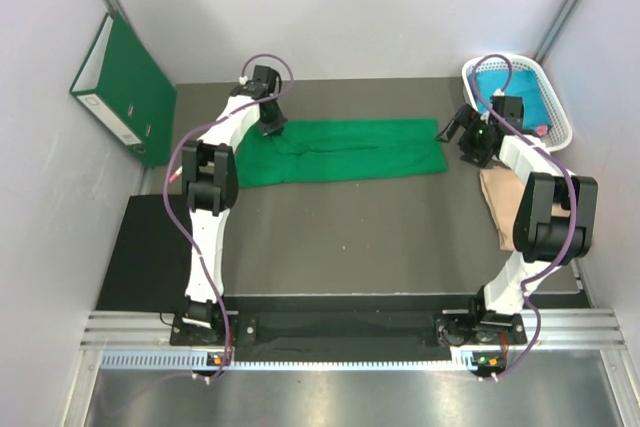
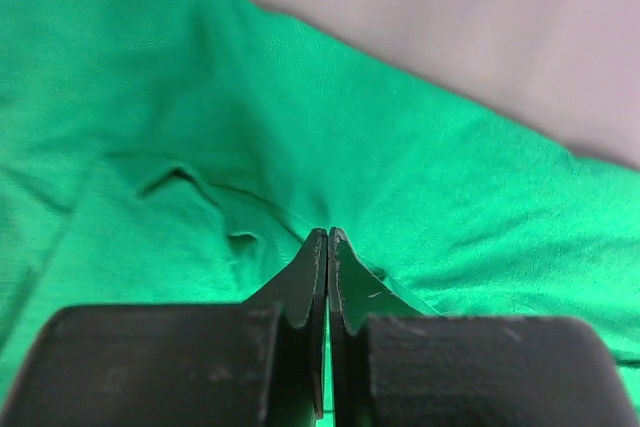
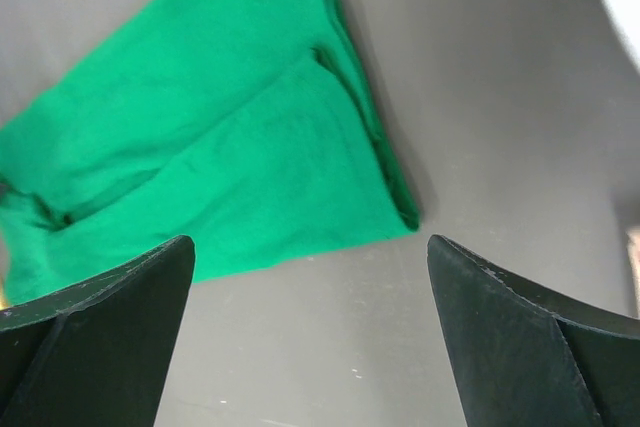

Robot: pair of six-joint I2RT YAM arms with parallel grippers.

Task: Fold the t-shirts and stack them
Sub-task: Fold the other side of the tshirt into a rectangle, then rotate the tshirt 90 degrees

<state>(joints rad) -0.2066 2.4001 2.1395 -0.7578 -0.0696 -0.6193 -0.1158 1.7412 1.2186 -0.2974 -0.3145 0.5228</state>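
Roughly, the job looks less than half done. The green t-shirt lies on the table toward its far side, already brought into a long narrow band running left to right, with layered edges showing at its right end; it has not yet been folded down to a compact packet. The left tool is at the band's left end with its fingers pressed together, and creases in the cloth run up to the tips, so it appears to have a pinch of the shirt. The right tool is spread wide and holds nothing, hovering just off the band's right end. A teal t-shirt sits crumpled in the white laundry basket at the far right, so at least that one is untouched. A pale tan cloth lies on the right side, partly hidden by the right arm; it may be a finished shirt starting the stack, but I cannot tell. A green binder leans against the left wall.
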